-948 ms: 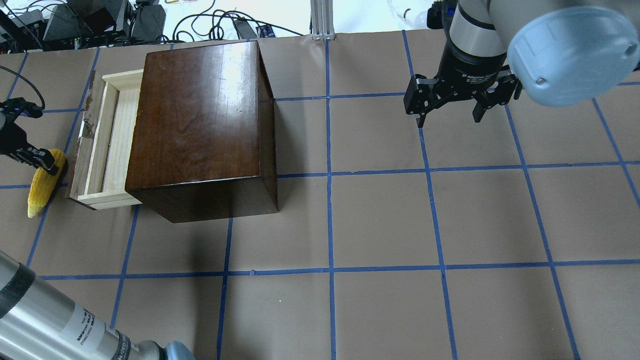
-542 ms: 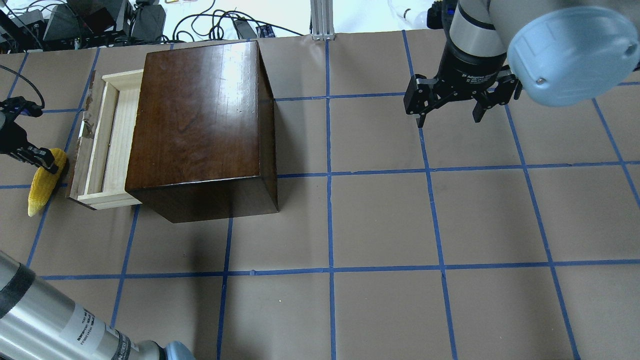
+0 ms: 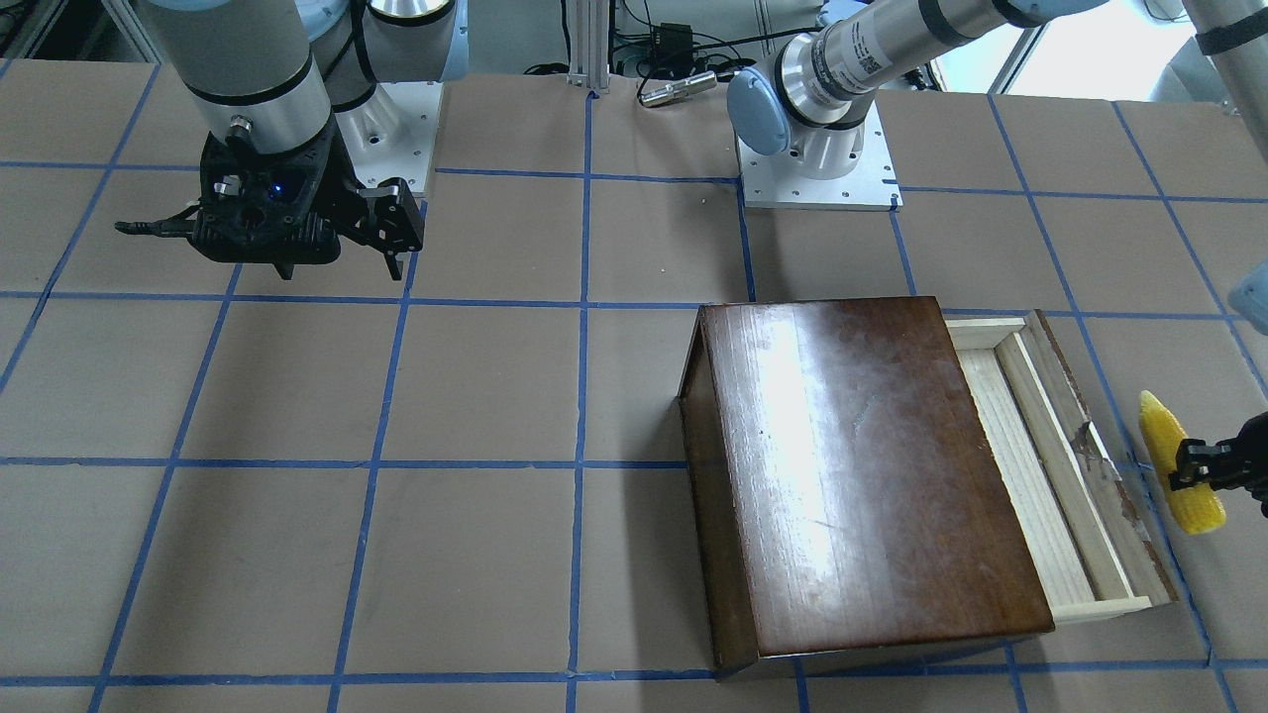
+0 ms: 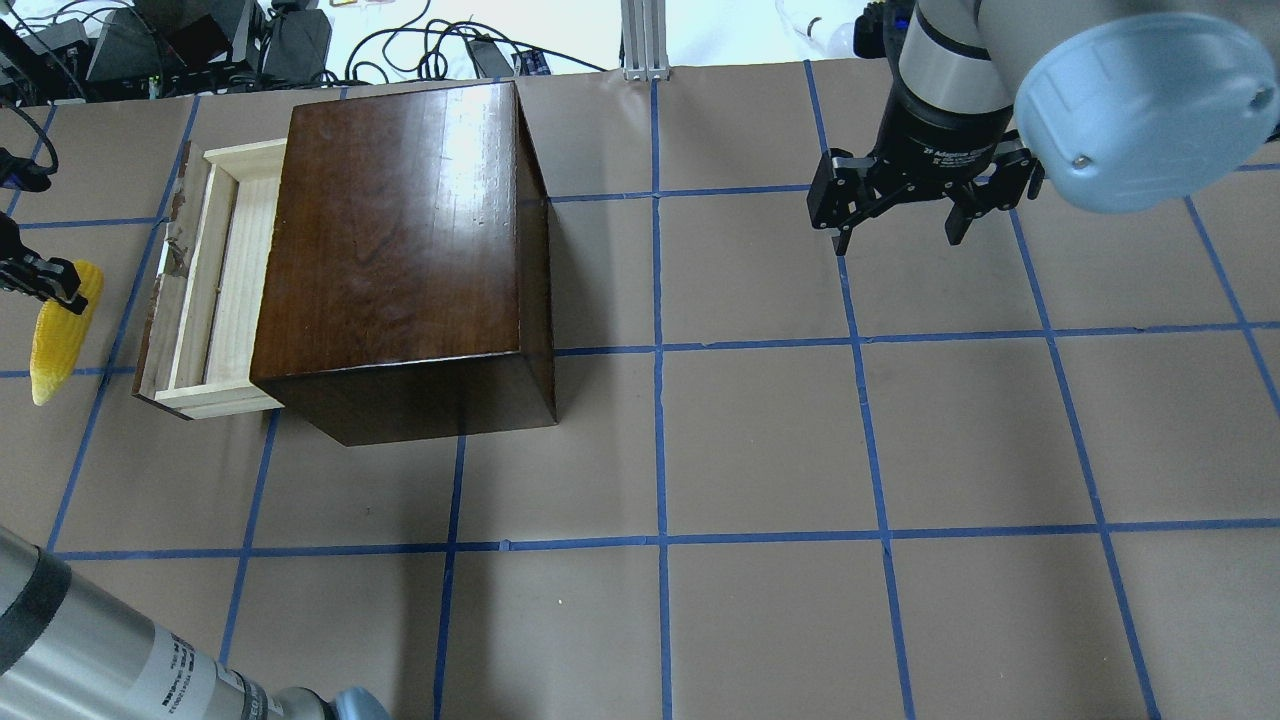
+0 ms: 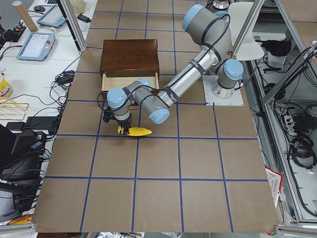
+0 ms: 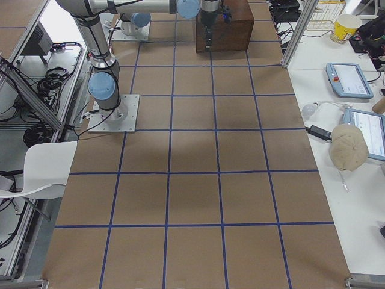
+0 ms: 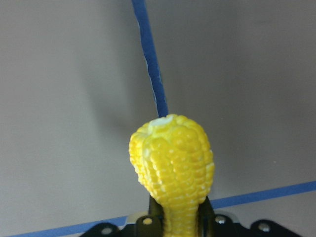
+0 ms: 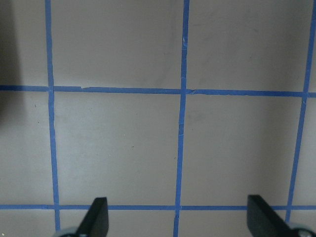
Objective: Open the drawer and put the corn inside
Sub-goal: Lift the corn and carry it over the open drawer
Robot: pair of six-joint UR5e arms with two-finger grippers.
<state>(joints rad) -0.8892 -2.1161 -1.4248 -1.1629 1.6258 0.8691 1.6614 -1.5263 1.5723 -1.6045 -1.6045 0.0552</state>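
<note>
The yellow corn [image 4: 58,335] is held by my left gripper [image 4: 50,283] at its thick end, lifted off the table, left of the drawer. It also shows in the front view [image 3: 1179,465] and close up in the left wrist view [image 7: 173,168], between the fingers. The drawer [image 4: 205,285] of pale wood stands pulled out from the dark-brown box [image 4: 400,250], its chipped front panel [image 4: 160,290] toward the corn. The drawer tray looks empty. My right gripper [image 4: 900,225] is open and empty, hovering far right of the box; its fingertips [image 8: 98,217] show in the right wrist view.
Brown table surface with blue tape grid [image 4: 660,350]. Cables and equipment [image 4: 200,40] lie beyond the far edge. My left arm's forearm [image 4: 120,660] crosses the near left corner.
My left gripper has lifted the corn and moved it left and away from the drawer front. The right arm has not moved.
</note>
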